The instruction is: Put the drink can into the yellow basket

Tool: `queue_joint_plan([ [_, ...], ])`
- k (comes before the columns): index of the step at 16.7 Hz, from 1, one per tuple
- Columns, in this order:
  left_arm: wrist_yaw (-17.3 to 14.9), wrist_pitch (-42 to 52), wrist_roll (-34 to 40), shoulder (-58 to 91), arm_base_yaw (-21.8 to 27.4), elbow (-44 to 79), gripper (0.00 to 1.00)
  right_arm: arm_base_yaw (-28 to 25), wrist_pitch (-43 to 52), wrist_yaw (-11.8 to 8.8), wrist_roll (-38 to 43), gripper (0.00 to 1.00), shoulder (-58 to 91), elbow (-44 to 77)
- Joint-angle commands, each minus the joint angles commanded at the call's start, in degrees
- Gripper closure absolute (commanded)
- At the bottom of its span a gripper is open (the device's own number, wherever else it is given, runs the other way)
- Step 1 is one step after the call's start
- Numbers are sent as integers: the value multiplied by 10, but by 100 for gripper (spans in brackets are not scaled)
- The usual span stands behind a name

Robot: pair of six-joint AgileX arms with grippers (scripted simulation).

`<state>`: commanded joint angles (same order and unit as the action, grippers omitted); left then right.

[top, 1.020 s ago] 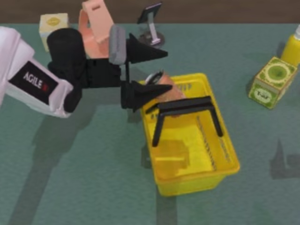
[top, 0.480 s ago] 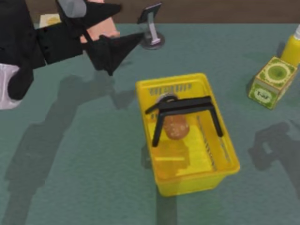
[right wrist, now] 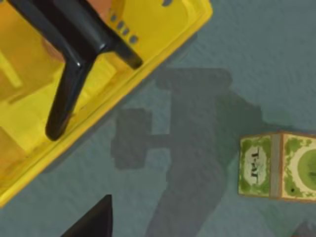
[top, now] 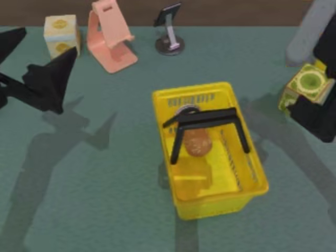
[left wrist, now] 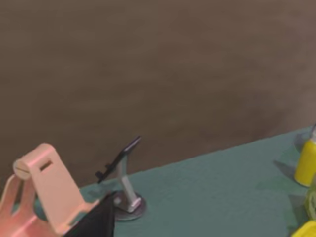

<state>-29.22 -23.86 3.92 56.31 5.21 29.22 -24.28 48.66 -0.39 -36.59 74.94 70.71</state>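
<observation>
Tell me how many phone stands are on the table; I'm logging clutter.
2. A pink stand at the far edge, left of centre, and a black-and-silver stand just right of it. The right arm covers part of the table's right side, so another could be hidden.

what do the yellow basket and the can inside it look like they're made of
The yellow basket looks like moulded plastic: one even bright colour, slotted walls, a slight sheen, with a matte black handle that is probably plastic too. The drink can looks like thin metal, judging by its silvery rim, though its orange-brown body reads only as a printed skin.
</observation>
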Motion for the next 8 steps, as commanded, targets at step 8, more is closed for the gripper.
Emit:
queue_joint_plan([
  [8,213,185,-20,-432,-50,-219,0,-113,243,4,-176,0,373,350],
])
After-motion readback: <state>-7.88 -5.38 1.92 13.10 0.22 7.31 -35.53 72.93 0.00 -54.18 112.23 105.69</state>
